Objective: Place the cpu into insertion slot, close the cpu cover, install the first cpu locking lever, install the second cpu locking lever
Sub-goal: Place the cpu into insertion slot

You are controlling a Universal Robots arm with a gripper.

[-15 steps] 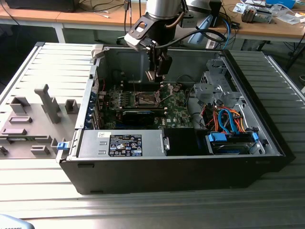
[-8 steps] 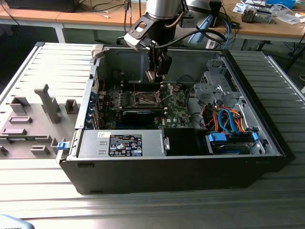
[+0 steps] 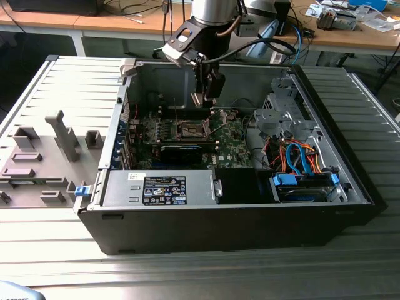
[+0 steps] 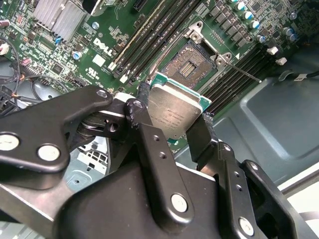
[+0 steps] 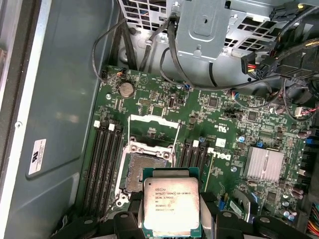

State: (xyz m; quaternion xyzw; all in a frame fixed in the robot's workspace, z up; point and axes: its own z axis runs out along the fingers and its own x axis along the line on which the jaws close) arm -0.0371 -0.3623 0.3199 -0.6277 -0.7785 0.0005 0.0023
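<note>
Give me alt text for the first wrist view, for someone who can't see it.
A black gripper holds a flat square cpu with a silvery-grey metal top over a green circuit board. Close by, the square dark-centred insertion slot lies uncovered, its thin silvery cpu cover frame swung open.
</note>
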